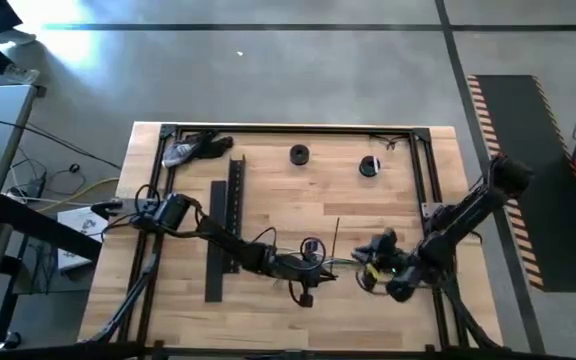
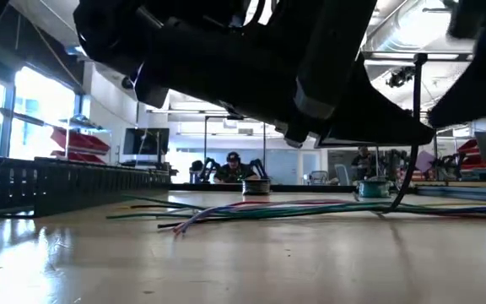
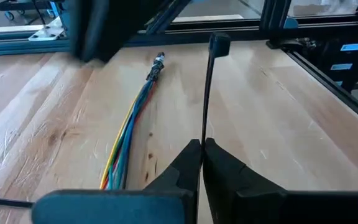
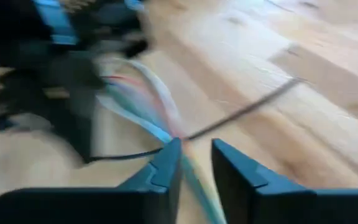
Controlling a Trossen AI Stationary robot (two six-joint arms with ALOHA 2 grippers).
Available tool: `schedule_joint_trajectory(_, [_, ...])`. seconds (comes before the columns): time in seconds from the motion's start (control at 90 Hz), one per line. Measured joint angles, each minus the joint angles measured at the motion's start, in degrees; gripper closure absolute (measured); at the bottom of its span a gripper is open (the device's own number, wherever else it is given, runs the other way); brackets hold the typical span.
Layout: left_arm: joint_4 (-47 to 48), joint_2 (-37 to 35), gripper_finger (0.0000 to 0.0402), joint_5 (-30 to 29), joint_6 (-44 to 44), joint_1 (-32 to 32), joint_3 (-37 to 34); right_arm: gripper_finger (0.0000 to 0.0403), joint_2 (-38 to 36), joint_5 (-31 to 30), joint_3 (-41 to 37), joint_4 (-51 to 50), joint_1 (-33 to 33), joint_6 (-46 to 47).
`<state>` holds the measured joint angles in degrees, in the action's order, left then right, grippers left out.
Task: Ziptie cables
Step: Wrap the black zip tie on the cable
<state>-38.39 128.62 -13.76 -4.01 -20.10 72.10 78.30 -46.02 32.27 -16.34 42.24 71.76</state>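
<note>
The cables (image 3: 131,127), a thin multicoloured bundle, lie flat on the wooden table near its front edge, between my two grippers (image 1: 343,263). My left gripper (image 3: 202,149) is beside them, shut on a thin black zip tie (image 3: 206,93). The tie's head (image 3: 219,43) points up, and the tie shows as a dark line (image 1: 336,235) in the high view. My right gripper (image 4: 196,158) hangs low over the bundle's right part (image 4: 143,81) with a narrow gap between its fingers. That view is blurred, so I cannot tell whether the fingers touch the wires. My left gripper pinches the zip tie's strap (image 3: 203,138) between its two fingertips, partway along it. The fingers lie across the strap, which stands up from them with its head in the air. The strap sits to the right of the cables.
A long black slotted channel (image 1: 230,222) lies left of centre, running near to far. Two small rolls (image 1: 299,154) (image 1: 369,167) stand toward the far edge, and a heap of dark items (image 1: 193,148) fills the far left corner. Black frame rails (image 1: 298,127) border the table.
</note>
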Motion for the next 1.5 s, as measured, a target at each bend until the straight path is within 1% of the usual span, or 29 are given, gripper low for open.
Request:
schedule_joint_trajectory(0.078, [0.0, 0.0, 0.0401, 0.5, -0.39, 0.0, 0.0, 0.0253, 0.0, 1.36, -3.71, 3.75, -4.75, -1.56])
schedule_joint_trajectory(0.133, [0.04, 0.0, 0.0401, 0.65, -0.42, 0.0, 0.0, 0.0226, 0.02, 2.95, -6.95, 8.05, -8.38, -4.91])
schedule_joint_trajectory(0.2, [0.0, 0.0, 0.0401, 0.68, -0.4, 0.0, 0.0, 0.0197, 0.02, 5.36, -10.77, 17.03, -13.23, -11.32])
schedule_joint_trajectory(0.289, [-0.11, 0.0, 0.0401, 0.73, -0.18, 0.04, 0.0, 0.0168, 0.02, 12.54, -16.15, 30.61, -20.56, -20.97])
schedule_joint_trajectory(0.356, [-0.2, 0.0, 0.0401, 1.09, -0.08, 0.21, 0.0, 0.0154, 0.02, 17.84, -20.16, 39.29, -26.2, -26.63])
schedule_joint_trajectory(0.444, [-0.11, 0.0, 0.0401, 1.62, -0.24, 0.42, 0.0, 0.0147, 0.02, 24.61, -24.39, 49.67, -32.78, -32.01])
schedule_joint_trajectory(0.556, [-0.07, 0.0, 0.0401, 1.71, 0.03, 0.53, 0.0, 0.0147, 0.02, 31.51, -27.09, 57.33, -38.43, -36.68])
schedule_joint_trajectory(0.622, [-0.12, 0.0, 0.0401, 1.79, 0.04, 0.71, 0.0, 0.0148, 0.02, 35.19, -27.13, 58.08, -40.75, -38.89])
schedule_joint_trajectory(0.7, [-0.34, 0.0, 0.0401, 2.18, 0.06, 0.97, 0.0, 0.0149, 0.25, 38.04, -26.6, 57.24, -42.51, -41.99])
schedule_joint_trajectory(0.8, [-0.39, 0.0, 0.0401, 3.38, 0.06, 1.41, 0.0, 0.0149, 1.71, 39.56, -25.4, 57.37, -44.31, -44.88])
schedule_joint_trajectory(0.911, [0.05, 0.0, 0.0401, 3.67, 0.11, 1.76, 0.0, 0.0149, 5.49, 40.94, -24.4, 56.54, -46.24, -45.75])
schedule_joint_trajectory(1.167, [1.35, 0.0, 0.0401, 4.87, 0.15, 2.25, -0.04, 0.0149, 15.24, 47.16, -23.53, 68.52, -48.1, -50.45])
schedule_joint_trajectory(1.367, [1.97, 0.0, 0.0401, 4.86, 0.2, 2.27, -0.04, 0.0149, 20.74, 53.59, -20.35, 69.4, -48.74, -54.88])
schedule_joint_trajectory(1.5, [2.29, 0.0, 0.0401, 4.85, 0.19, 2.27, -0.04, 0.0149, 21.89, 57.39, -19.58, 69.49, -48.78, -54.38])
